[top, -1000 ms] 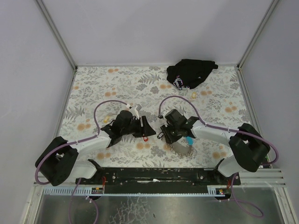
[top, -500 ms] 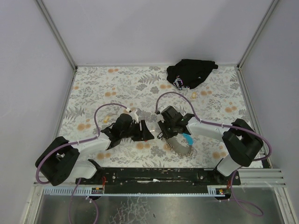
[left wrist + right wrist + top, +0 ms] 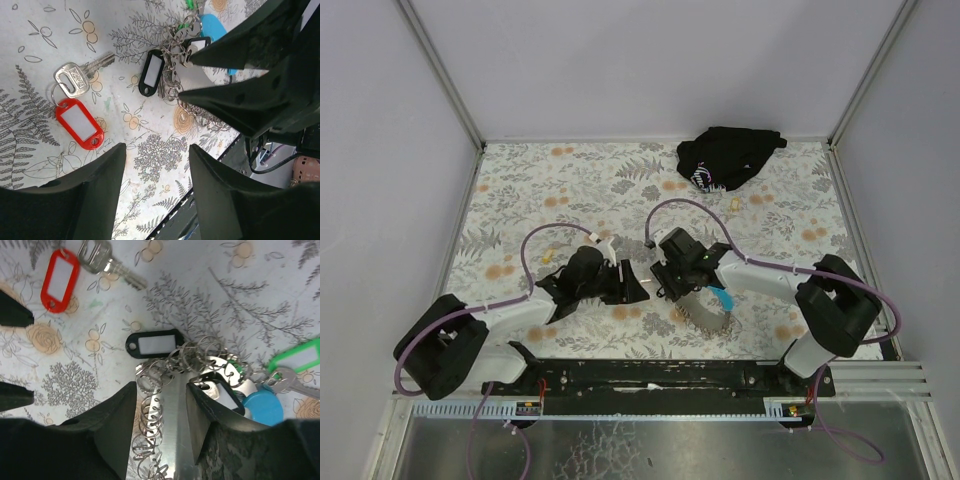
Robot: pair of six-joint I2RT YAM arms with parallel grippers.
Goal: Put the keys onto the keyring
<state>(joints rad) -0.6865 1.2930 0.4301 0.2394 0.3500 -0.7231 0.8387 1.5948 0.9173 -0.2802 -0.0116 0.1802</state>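
My right gripper is part open over the keyring, a shiny metal strip with several wire rings on it. A black-tagged key, a green-tagged key and the strap's light-blue section lie around it. A loose key with a red tag lies flat on the table; it also shows in the left wrist view. My left gripper is open and empty, low over the table, facing the right gripper tip to tip. The grey strap trails toward the near edge.
A black cloth bundle lies at the back right of the floral table cover. The black base rail runs along the near edge. Grey walls stand on three sides.
My right gripper has moved a little left and away, closer to the left gripper. The left gripper has shifted slightly. The red tag, visible from above before, is now hidden under the grippers.
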